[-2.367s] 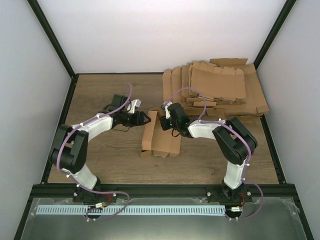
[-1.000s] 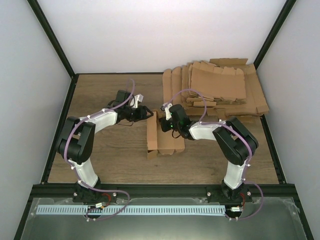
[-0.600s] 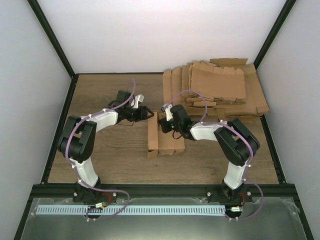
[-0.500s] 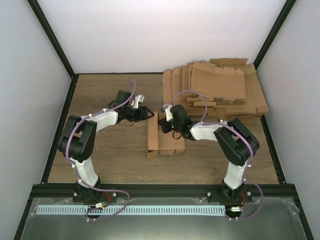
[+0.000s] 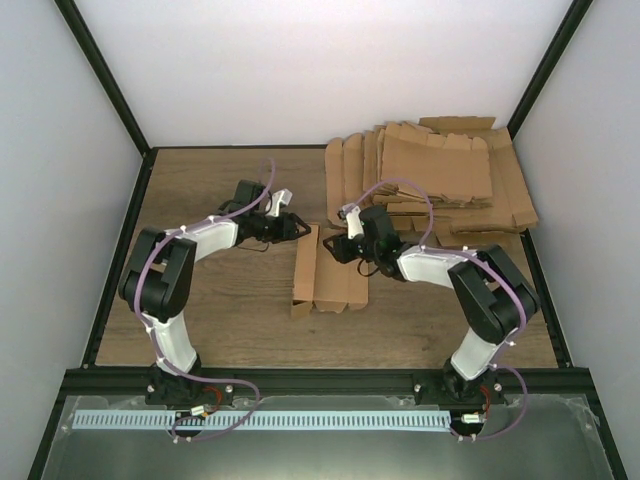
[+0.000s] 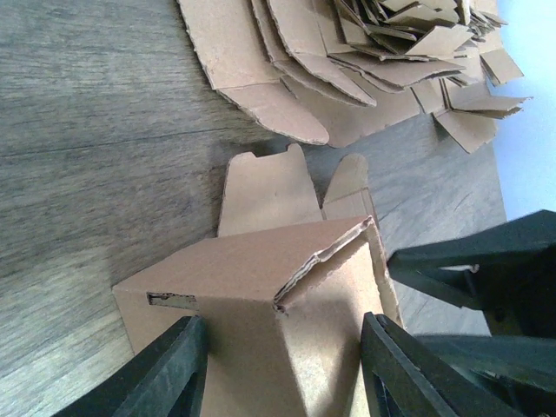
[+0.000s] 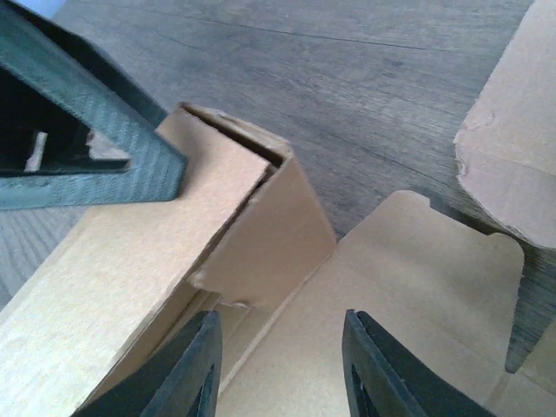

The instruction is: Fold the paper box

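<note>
**A:** What is the left hand doing?

**B:** The left hand (image 6: 278,320) has its jaws about half spread. They sit over the raised wall at the far end of the paper box (image 5: 338,285). The wall looks pinched between them, and both fingers touch the cardboard.

**A:** And the right hand?

**B:** The right hand (image 7: 282,314) stands parted and holds nothing. A short end flap and the flat panel lie just beyond its fingers.

**A:** Where is the box itself?

**B:** It is in the middle of the surface (image 5: 220,310), between the two hands. One long wall is stood up on the left side and the rest lies flat.

**A:** Which step is this?

**B:** I judge it to be the forming of the first long wall and its end flap. Next, one hand probably has to steady that wall while the other turns the flap inward along its crease. If the wall is not steadied, it may spring back.

**A:** How are the arms posed?

**B:** Both arms reach forward and bend inward, with the forearms low. The hands face each other across the box's far end. The pile of flat blanks (image 5: 440,175) lies near, behind the right hand.
</note>
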Controlling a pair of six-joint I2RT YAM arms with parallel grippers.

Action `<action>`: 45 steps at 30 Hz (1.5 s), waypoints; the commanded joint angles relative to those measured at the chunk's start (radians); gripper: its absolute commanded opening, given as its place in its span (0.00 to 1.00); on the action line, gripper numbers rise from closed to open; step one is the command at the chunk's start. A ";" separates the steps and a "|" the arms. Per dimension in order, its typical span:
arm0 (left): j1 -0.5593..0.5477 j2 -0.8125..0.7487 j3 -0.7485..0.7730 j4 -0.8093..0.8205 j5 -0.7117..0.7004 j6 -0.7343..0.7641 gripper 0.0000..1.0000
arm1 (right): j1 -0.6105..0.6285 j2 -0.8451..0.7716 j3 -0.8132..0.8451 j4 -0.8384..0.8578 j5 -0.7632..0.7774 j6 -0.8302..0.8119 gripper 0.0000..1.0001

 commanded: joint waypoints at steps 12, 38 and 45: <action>-0.006 0.056 0.042 -0.030 0.012 0.047 0.50 | -0.096 -0.166 -0.071 0.013 0.046 0.115 0.51; -0.012 0.084 0.056 0.005 0.072 0.030 0.49 | -0.095 0.190 0.066 0.229 -0.123 -0.058 0.53; -0.011 0.085 0.049 0.045 0.097 0.001 0.49 | -0.096 0.265 0.108 0.294 -0.183 -0.133 0.56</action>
